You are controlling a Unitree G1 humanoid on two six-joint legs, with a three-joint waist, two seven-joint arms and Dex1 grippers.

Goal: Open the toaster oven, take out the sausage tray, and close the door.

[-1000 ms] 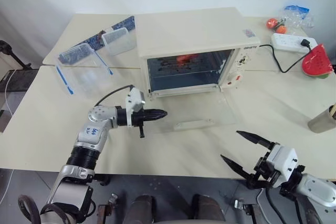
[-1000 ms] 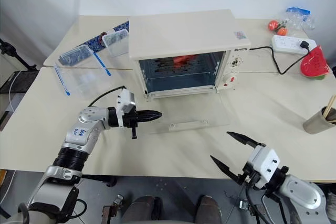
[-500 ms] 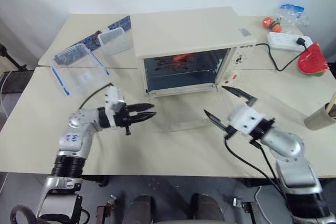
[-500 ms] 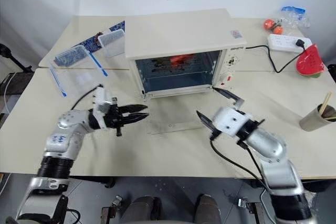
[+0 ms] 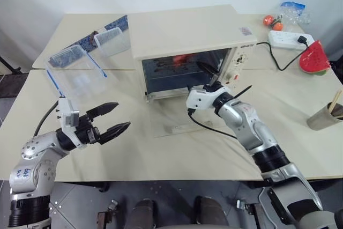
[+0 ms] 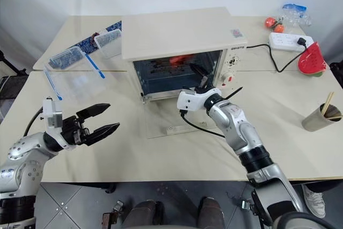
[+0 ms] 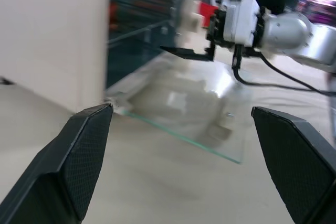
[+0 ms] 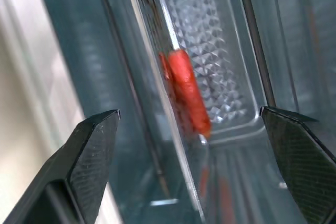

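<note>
Silver sausage tray (image 8: 210,72) lies lengthwise into toaster oven (image 5: 185,30); right pincer (image 5: 225,79) wide.

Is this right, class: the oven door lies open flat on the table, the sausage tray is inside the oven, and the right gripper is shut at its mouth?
Not quite. The right gripper is open, its fingers spread wide, as the right wrist view shows. The rest stands: the door lies open flat on the table, and the sausage tray sits inside the toaster oven.
</note>
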